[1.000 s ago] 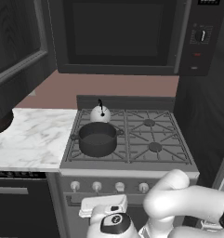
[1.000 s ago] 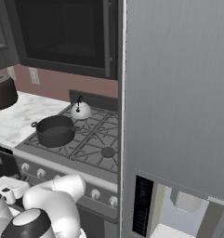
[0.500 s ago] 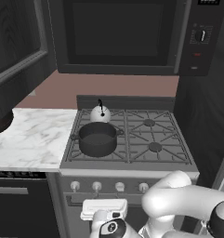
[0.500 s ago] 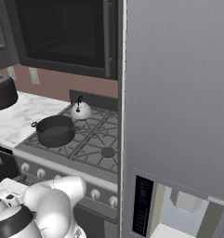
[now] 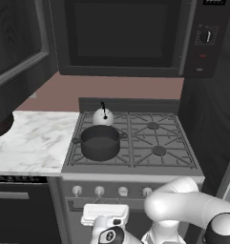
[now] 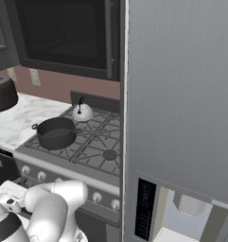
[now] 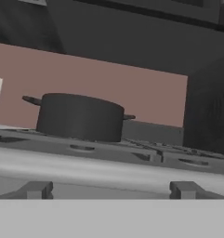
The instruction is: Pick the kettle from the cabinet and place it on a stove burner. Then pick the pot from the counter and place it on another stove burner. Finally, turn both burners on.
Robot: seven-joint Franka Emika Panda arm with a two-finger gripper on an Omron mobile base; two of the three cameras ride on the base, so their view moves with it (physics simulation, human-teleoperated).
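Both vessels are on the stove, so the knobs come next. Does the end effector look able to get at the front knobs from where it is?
Probably yes. The open end effector sits low before the stove front, below the pot, and nothing stands between it and the knobs.

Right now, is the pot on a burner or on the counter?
On a burner: the pot sits upright on the stove's front-left grate, just in front of the kettle; the counter lies beside it.

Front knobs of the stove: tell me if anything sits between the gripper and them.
Nothing visible does. The gripper hangs open, low in front of the stove's front knobs, with only open air between. The pot and kettle already sit on the left burners, up behind the knob panel.
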